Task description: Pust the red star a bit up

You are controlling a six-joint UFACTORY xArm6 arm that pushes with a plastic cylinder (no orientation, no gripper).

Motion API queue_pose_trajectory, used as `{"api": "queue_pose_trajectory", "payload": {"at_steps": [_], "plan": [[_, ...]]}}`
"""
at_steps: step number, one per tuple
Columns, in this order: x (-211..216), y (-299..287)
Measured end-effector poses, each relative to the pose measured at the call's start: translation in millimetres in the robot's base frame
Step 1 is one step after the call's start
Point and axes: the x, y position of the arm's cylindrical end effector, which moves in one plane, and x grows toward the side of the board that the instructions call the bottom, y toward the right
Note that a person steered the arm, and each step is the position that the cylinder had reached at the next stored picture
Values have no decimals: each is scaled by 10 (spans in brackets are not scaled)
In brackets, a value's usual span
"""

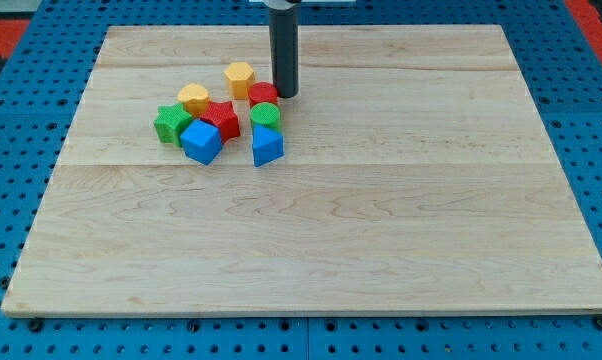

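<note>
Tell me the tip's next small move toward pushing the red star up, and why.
Probably swing my tip around the cluster to just below the red star. It now sits up and right of the star, beside the red cylinder, so pushing from here can't move the star up.

Tip: my tip rests on the wooden board, touching the red cylinder on its right
Red star: red star lies between yellow half-round block, green star and blue cube
Others: yellow hexagon at the top; green cylinder just above blue wedge
</note>
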Motion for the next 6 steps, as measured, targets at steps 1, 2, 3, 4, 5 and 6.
{"api": "queue_pose_trajectory", "payload": {"at_steps": [1, 2, 3, 4, 5, 6], "plan": [[0, -111], [-100, 143], [-575, 600], [-636, 246], [-493, -426], [-304, -528]]}}
